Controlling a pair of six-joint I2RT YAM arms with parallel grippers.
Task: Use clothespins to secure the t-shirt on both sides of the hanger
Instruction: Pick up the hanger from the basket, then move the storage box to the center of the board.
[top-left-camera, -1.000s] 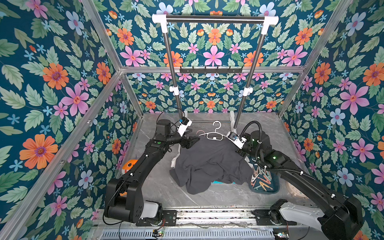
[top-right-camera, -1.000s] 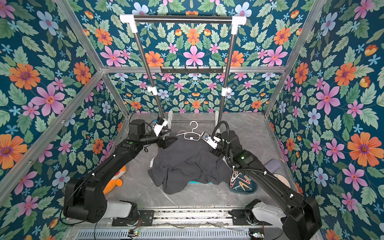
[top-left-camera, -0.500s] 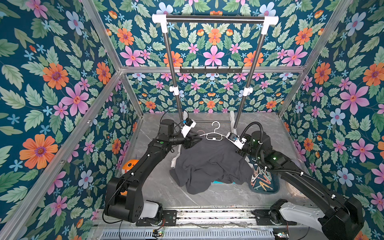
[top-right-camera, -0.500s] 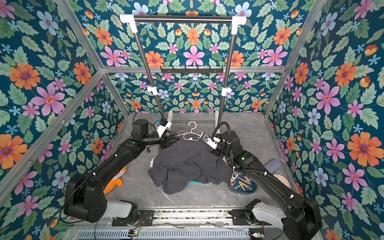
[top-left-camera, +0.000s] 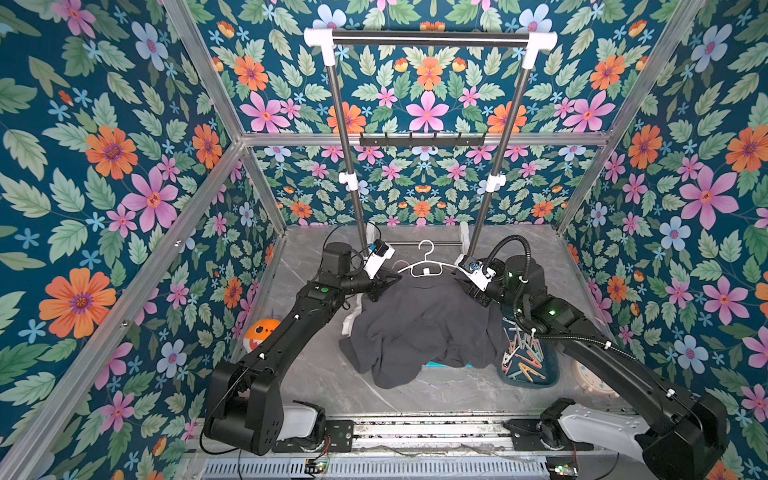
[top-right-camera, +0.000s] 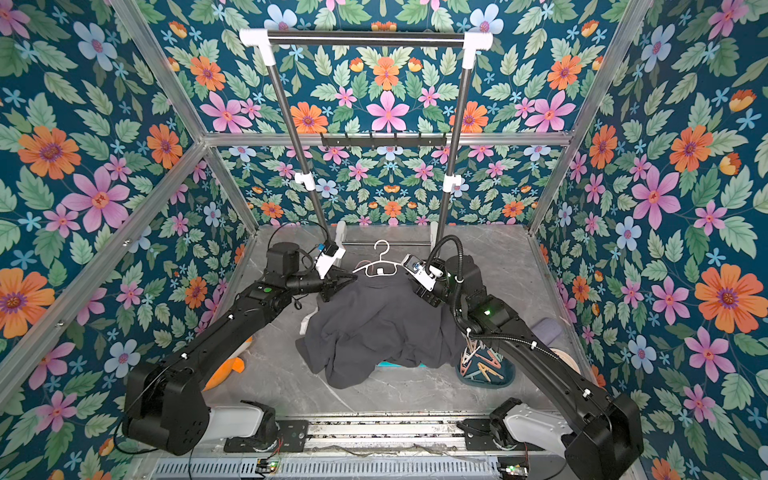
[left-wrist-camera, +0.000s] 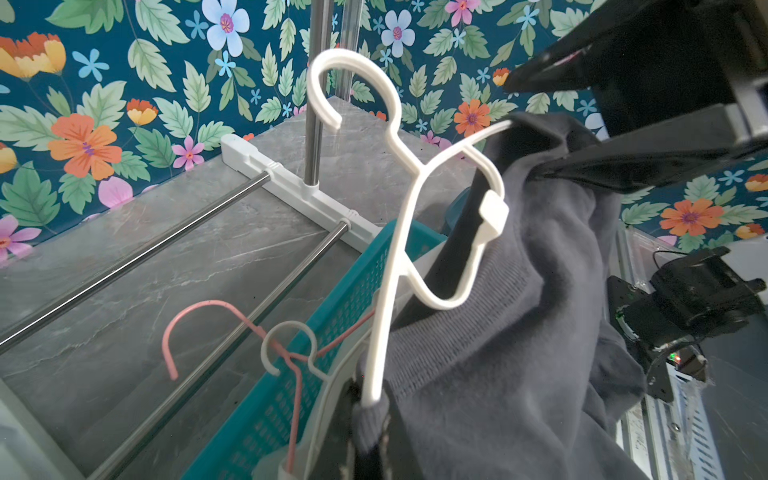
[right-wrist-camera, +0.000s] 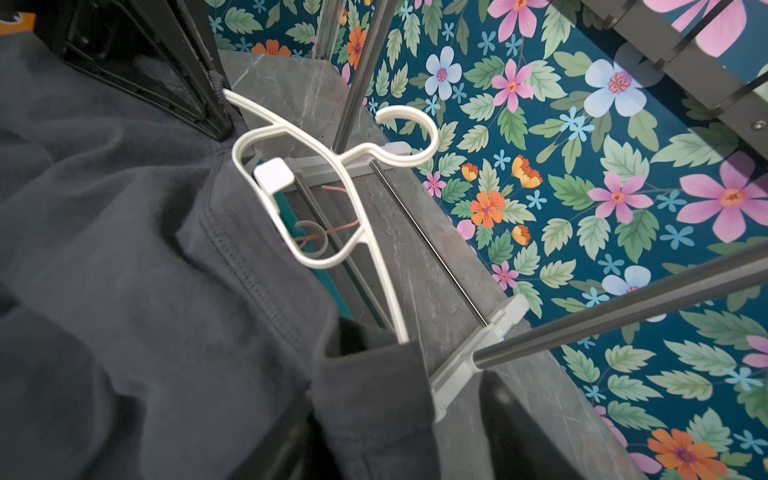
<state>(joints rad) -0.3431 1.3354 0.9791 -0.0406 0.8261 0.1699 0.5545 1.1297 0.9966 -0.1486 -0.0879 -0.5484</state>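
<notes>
Changing hands over the grey marbled tabletop (top-left-camera: 324, 374), the two arms have just swapped their hold on the dark grey t-shirt (top-left-camera: 424, 328). It sits half-draped on the white hanger (top-left-camera: 426, 271) and spills across the table between them. The left gripper (top-left-camera: 387, 284), spread wide a second ago, has now pinched shut on the shirt's shoulder at its end of the hanger. The right gripper (top-left-camera: 467, 289), clamped until a moment ago, stands with its jaws apart around the opposite shoulder. That looks to free the right arm to fetch a pin. No pin shows on either shoulder yet, so the securing itself seems not begun. Under the shirt a teal mesh basket (left-wrist-camera: 270, 407) holds spares, a pink hanger (left-wrist-camera: 208, 305) and a pale grey hanger (left-wrist-camera: 289, 326). Just beside the shirt's hem, beneath the right arm, a dark teal tray (top-left-camera: 536, 382) holds the clothespins (top-left-camera: 519, 355), a loose heap of pink, tan, mint and white.
</notes>
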